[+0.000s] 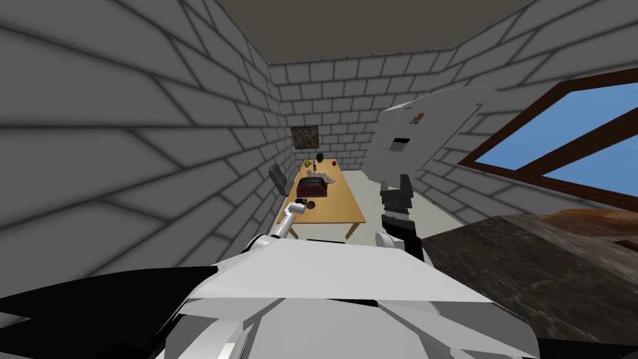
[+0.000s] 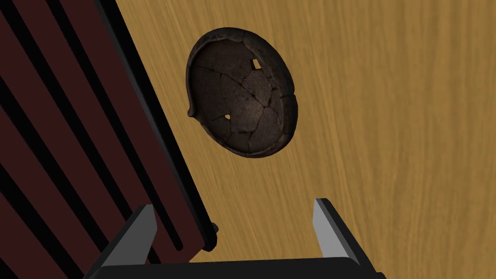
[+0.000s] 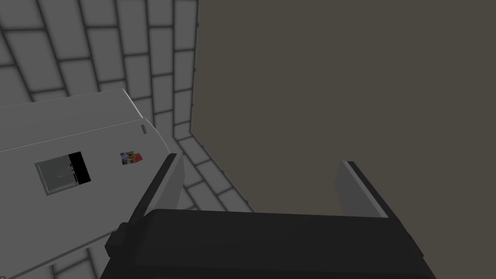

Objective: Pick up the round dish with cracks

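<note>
Left gripper (image 2: 232, 206), fingers wide apart and empty, hovers over the cracked round dish (image 2: 242, 97) near the table's (image 2: 397, 145) near edge, beside a dark red slatted rack (image 2: 68, 145). Right gripper (image 3: 260, 162), likewise spread, hangs aside. Grasp not yet made.

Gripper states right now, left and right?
Left gripper: open, empty, pointed at the dark cracked dish.
Right gripper: open, holding nothing.

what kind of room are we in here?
Probably a kitchen or dining room: a white fridge, a wooden table bearing the cracked dark dish, and a dark counter.
</note>
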`<state>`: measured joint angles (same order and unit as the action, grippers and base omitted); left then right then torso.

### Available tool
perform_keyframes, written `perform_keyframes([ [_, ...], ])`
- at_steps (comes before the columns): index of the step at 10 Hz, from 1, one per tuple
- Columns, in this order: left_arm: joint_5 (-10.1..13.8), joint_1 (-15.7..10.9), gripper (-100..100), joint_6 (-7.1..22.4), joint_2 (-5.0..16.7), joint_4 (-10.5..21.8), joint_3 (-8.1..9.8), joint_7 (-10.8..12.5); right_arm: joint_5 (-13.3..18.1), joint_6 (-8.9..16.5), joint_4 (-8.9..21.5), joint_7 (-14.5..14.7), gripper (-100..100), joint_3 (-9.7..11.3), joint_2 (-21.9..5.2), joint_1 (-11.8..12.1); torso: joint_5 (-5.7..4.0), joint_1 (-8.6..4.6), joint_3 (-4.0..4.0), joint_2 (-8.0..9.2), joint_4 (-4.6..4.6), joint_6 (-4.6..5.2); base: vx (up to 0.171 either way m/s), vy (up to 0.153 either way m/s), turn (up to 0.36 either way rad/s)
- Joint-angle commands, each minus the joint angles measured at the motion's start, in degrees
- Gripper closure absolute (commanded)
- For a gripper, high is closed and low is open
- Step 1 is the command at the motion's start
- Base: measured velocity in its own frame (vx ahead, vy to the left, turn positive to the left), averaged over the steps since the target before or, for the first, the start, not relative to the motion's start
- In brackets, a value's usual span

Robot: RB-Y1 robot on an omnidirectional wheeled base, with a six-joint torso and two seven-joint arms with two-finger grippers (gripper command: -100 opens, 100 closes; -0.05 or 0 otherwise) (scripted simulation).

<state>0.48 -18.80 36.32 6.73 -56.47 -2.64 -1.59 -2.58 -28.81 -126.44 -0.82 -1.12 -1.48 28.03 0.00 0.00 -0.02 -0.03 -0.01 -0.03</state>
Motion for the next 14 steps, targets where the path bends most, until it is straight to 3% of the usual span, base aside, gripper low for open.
perform_keyframes([
  [1, 0.03, -1.51, -100, 2.33, -0.55, 2.7, -0.22, -0.19, 0.0, 0.0, 0.0, 0.0, 0, 0.0, 0.0, 0.0, 0.0, 0.0, 0.0, 0.0, 0.0, 0.0, 0.014, 0.008, -0.02],
  [5, 0.36, -4.41, -100, 6.5, -2.56, 7.38, -0.61, -0.65, 0.0, 0.0, 0.0, 0.0, 0, 0.0, 0.0, 0.0, 0.0, -0.01, -0.01, -0.01, 0.0, 0.0, 0.014, 0.007, -0.013],
  [7, 0.35, -4.42, -100, 6.74, -2.78, 7.29, -0.64, -0.68, 0.0, 0.0, 0.0, 0.0, 0, 0.0, 0.0, 0.0, 0.0, -0.02, 0.01, 0.01, 0.0, 0.0, 0.003, 0.002, -0.003],
  [8, 0.31, -4.47, 0, 6.84, -2.87, 7.41, -0.65, -0.63, 0.0, 0.0, 0.0, 0.0, 0, 0.0, 0.0, 0.0, -0.01, -0.01, 0.02, 0.03, 0.01, -0.01, 0.0, 0.0, 0.0],
  [9, 1.39, -5.9, -100, 5.07, -2.32, 10.26, -0.89, -0.64, 0.0, 0.0, 0.0, 0.0, 0, 0.0, 0.0, 0.0, -0.01, -0.02, 0.03, 0.04, 0.01, -0.01, -0.005, -0.004, -0.062],
  [10, 1.39, -5.9, -100, 5.07, -2.32, 10.59, -0.89, -0.64, 0.0, 0.0, 0.0, 0.0, 0, 0.0, 0.0, 0.0, -0.01, -0.03, 0.03, 0.06, 0.01, 0.0, -0.007, -0.005, -0.035],
  [14, 4.61, -10.21, -100, -0.2, -0.69, 18.77, -1.6, -0.65, 0.0, 0.0, 0.0, 0.0, 0, 0.0, 0.0, 0.0, -0.01, -0.05, 0.05, 0.1, 0.02, -0.02, -0.013, -0.009, -0.055],
])
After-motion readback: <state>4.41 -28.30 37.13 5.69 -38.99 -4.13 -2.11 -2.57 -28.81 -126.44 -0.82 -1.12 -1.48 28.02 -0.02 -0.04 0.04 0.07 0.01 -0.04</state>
